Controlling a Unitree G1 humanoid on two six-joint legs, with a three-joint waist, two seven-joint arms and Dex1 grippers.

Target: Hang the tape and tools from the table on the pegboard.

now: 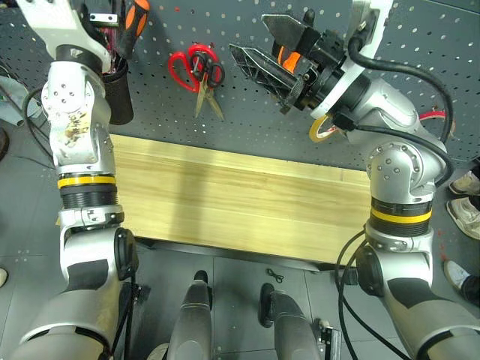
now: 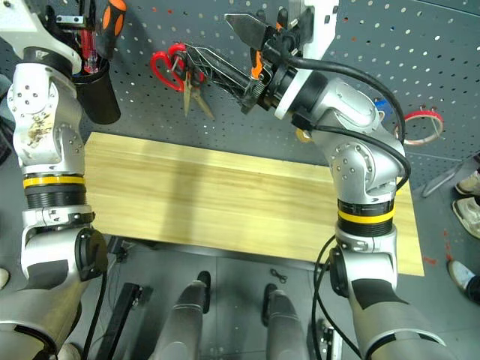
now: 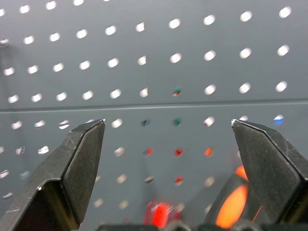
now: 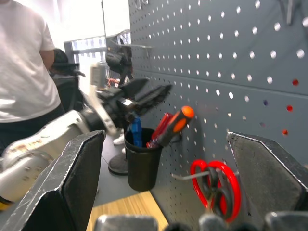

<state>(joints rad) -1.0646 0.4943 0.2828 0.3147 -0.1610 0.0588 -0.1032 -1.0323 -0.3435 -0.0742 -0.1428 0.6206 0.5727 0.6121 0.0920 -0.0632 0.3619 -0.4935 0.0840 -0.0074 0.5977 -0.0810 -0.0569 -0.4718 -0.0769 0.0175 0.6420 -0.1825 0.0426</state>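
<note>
- Up against the pegboard (image 1: 247, 22), both arms are raised, and both grippers stand released with nothing between their fingers.
- Left gripper (image 3: 168, 144): its two black fingers (image 3: 82, 159) are spread wide, facing the holes of the board at close range. Just below and beside it a black cup (image 1: 116, 94) hangs on the board.
- In that cup stands the screwdriver (image 1: 135, 22) with the orange-and-black handle, handle up and leaning away from the left gripper, its long axis tilted well off upright; the shaft is hidden inside the cup. A red-handled tool (image 4: 161, 127) and a blue pen (image 4: 136, 132) share the cup.
- Right gripper (image 1: 271, 46): also spread wide, fingers pointing across the board toward the left arm's side. An orange patch shows between the finger bases; I cannot tell what it is.
- Just ahead of the right gripper's fingertips hang the red-handled scissors (image 1: 196, 71), loops at the top and blades pointing down, slightly crossed open. A darker pair of loops overlaps them; I cannot tell whether it is a second pair.
- The yellow tape ring (image 1: 322, 129) is just under the right wrist, against the board, its hollow centre facing out and down; whether it sits on a hook is hidden by the arm.
- Beyond the right elbow a red tape ring (image 2: 421, 124) hangs on the board.
- Below both hands lies the light wood table (image 1: 225, 202).
- A person in a white shirt (image 4: 21, 67) stands beyond the left arm.
- No brand or writing can be read anywhere.
</note>
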